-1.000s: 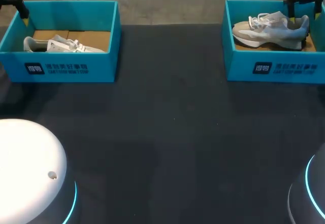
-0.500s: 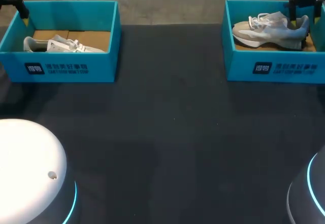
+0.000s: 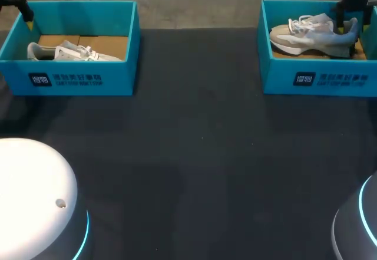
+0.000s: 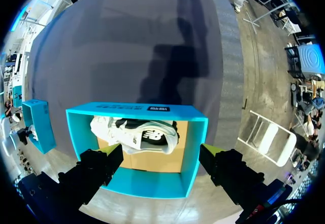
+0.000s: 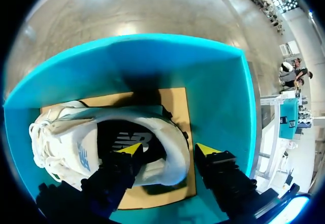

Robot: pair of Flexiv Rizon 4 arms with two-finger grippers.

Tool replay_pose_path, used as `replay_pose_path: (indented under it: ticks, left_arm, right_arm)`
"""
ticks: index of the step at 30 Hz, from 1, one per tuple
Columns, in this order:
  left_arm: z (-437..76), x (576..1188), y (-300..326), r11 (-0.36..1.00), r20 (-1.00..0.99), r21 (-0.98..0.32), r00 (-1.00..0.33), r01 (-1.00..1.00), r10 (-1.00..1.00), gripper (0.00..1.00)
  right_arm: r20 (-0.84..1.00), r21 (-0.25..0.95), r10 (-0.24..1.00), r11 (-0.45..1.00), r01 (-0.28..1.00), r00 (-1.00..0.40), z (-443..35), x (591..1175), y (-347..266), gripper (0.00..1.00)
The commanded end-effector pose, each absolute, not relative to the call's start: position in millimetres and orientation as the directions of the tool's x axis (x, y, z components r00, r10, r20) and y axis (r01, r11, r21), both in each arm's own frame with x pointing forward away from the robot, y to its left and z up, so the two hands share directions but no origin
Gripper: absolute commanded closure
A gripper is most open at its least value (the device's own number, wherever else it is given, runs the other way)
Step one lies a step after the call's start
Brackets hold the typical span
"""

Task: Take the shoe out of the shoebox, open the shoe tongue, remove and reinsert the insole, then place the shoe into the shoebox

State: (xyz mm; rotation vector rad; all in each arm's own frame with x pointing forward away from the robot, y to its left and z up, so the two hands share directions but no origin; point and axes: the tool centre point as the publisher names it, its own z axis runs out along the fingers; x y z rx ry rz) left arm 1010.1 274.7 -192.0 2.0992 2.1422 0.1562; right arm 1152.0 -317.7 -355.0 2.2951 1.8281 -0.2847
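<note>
Over the right shoebox (image 3: pixel 277 74), right gripper (image 5: pixel 168 150) spread wide astride the heel of the grey shoe (image 5: pixel 61 153), left gripper (image 4: pixel 161 153) wide above the left shoebox (image 4: pixel 152 186).

We find the dark tabletop (image 3: pixel 200 154) open across the middle of the frame, while teal walls fence the left shoebox (image 3: pixel 76 80) at upper left and the right shoebox (image 3: pixel 318 82) at upper right, where our right claw (image 5: pixel 168 149), spread wide, has only a narrow gap between the heel of the grey shoe (image 5: pixel 76 142) and the wall.
</note>
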Motion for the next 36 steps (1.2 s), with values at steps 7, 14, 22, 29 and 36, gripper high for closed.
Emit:
replay_pose_path:
  ticks: [7, 14, 22, 29, 36]
  left_arm:
    - [-191.8, 1008.9, 274.6, 0.022, -0.024, 0.172, -0.018, 0.985, 1.000, 0.00]
    - [-191.8, 1008.9, 274.6, 0.022, -0.024, 0.172, -0.018, 0.985, 1.000, 0.00]
    - [-191.8, 1008.9, 274.6, 0.022, -0.024, 0.172, -0.018, 0.985, 1.000, 0.00]
    - [-191.8, 1008.9, 274.6, 0.022, -0.024, 0.172, -0.018, 0.985, 1.000, 0.00]
    - [-191.8, 1008.9, 274.6, 0.022, -0.024, 0.172, -0.018, 0.985, 1.000, 0.00]
  right_arm:
    - [-0.229, -0.020, 0.946, -0.241, 0.970, 0.230, -368.7, 1159.5, -321.0, 0.44]
    - [-0.199, -0.034, 0.952, -0.244, 0.969, 0.232, -376.2, 1158.1, -319.2, 0.38]
    - [-0.189, -0.054, 0.954, -0.244, 0.968, 0.231, -383.7, 1156.0, -318.1, 0.37]
    - [-0.199, -0.026, 0.950, -0.252, 0.967, 0.242, -372.4, 1153.5, -318.4, 0.34]
    - [-0.206, -0.022, 0.947, -0.257, 0.966, 0.247, -371.4, 1152.9, -322.7, 0.27]
